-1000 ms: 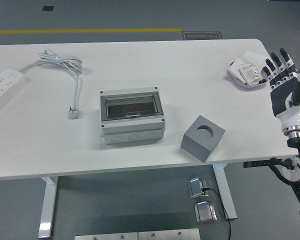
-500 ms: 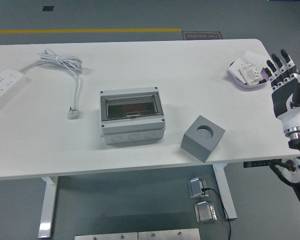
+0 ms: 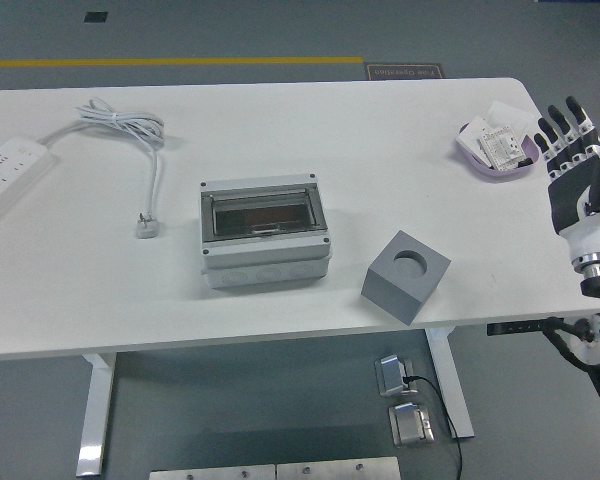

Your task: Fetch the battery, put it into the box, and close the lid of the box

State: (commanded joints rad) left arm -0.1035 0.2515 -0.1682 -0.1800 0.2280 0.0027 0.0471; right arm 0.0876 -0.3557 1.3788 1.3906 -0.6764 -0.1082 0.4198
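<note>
White table [image 3: 100,290], right hand [image 3: 578,160] spread

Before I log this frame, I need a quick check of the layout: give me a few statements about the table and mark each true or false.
1. The box has its lid shut. True.
2. The right robot hand grips the grey cube. False: its fingers are spread, holding nothing, at the table's right edge.
3. The grey cube sits right of the box. True.
4. The purple dish is at the table's left end. False: it is at the far right; the power strip is on the left.
5. The plug is inserted into the box. False: it lies loose on the table.
</note>
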